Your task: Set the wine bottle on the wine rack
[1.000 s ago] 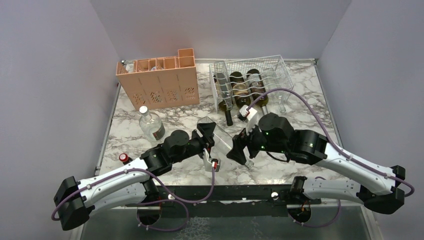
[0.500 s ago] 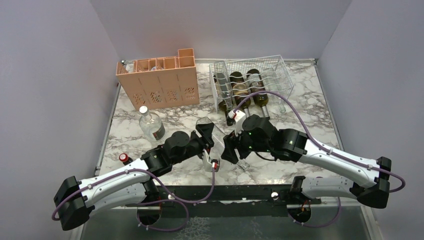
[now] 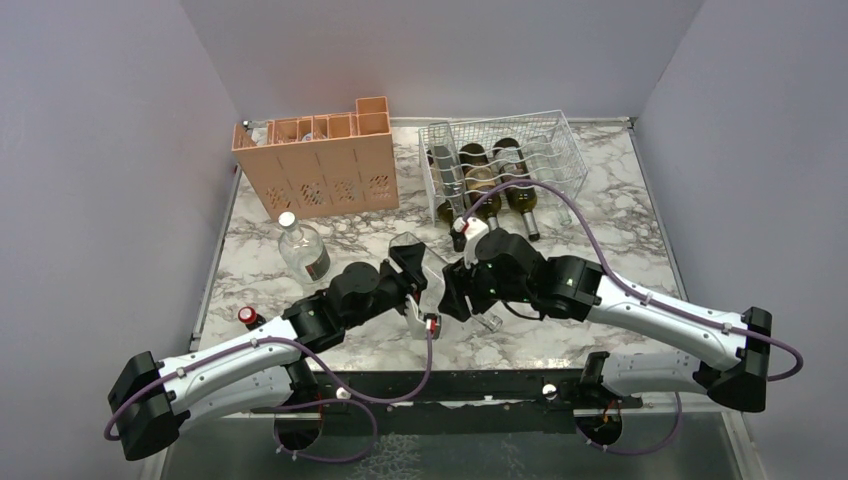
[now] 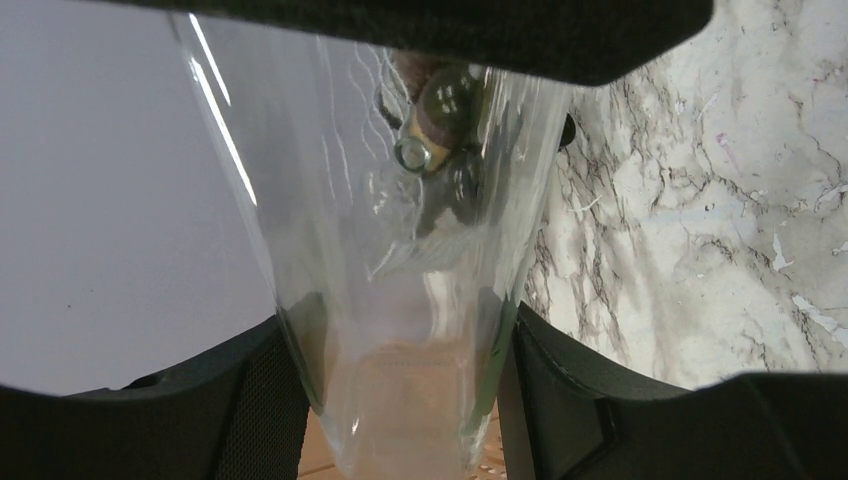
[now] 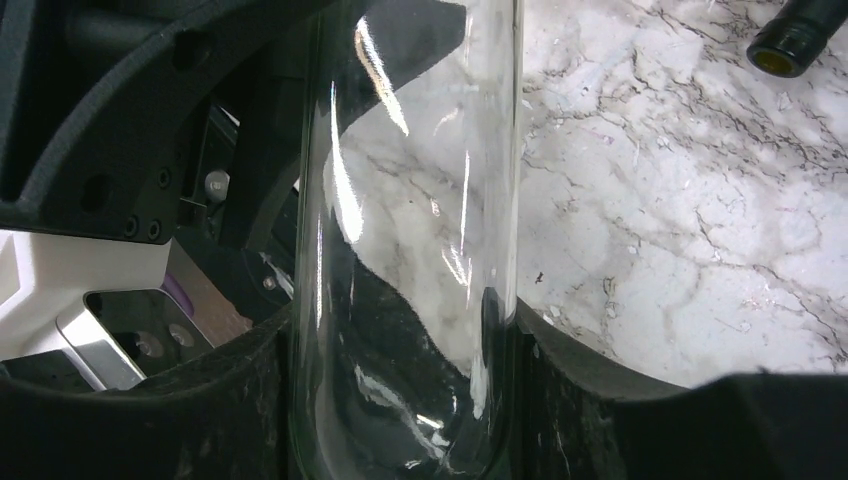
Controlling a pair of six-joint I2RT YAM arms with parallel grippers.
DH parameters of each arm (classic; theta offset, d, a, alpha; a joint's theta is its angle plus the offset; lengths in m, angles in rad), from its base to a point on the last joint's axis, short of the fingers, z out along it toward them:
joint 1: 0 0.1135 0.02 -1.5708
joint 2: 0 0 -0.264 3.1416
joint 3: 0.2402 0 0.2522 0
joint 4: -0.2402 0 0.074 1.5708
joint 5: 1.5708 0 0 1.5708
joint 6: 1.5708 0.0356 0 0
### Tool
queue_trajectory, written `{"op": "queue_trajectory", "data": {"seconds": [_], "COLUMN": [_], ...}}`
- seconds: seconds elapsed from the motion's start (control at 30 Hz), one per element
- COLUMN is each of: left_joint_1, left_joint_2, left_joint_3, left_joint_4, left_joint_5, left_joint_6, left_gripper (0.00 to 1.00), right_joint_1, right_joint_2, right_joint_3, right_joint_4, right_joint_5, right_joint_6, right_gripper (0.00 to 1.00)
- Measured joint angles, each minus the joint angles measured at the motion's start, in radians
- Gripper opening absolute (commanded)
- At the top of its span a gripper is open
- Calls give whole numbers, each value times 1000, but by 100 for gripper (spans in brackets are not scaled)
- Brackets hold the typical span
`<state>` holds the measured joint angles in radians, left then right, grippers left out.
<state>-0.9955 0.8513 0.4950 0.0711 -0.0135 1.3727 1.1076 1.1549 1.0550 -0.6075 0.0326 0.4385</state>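
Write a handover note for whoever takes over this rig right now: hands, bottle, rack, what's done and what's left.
Left hand: shut on the clear bottle, held up.
Right hand: fingers either side of that bottle; firm grip unconfirmed.
Wine rack: at the back, just right of centre, three dark bottles in it.
Done: bottle picked up.
Left: carry it to the rack, lay it in.

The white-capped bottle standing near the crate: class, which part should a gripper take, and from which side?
Probably the neck just under the cap of the white-capped bottle, coming in level from the near side: it stands upright, its body is wide, and the crate stands behind it.
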Motion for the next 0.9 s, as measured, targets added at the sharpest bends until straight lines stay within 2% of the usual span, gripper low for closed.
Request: {"op": "queue_trajectory", "data": {"seconds": [0.07,0.1,0.13,0.37,0.6,0.7,0.9], "left_joint_1": [0,0,0,0,0,0,0], "left_joint_2": [0,0,0,-6,-69,-96,-114], "left_joint_3": [0,0,0,0,10,11,34], "left_joint_4": [3,8,14,61,150,162,198], "left_joint_5": [-2,-2,-2,-2,-1,-1,-12], "left_joint_6": [-8,-11,-13,-49,-108,-186,-427], "left_gripper": [50,80,97,99,99,99,99], "right_joint_1": [0,0,0,6,12,9,-29], "right_joint_2": [-5,-10,-14,-35,-35,-27,42], "right_joint_3": [0,0,0,18,126,214,313], "right_joint_4": [4,4,4,-3,-38,-24,13], "right_joint_5": [15,22,29,170,288,414,511], "right_joint_6": [-4,-5,-6,-54,-136,-168,-221], "right_gripper": [7,4,3,1,1,1,1]}}
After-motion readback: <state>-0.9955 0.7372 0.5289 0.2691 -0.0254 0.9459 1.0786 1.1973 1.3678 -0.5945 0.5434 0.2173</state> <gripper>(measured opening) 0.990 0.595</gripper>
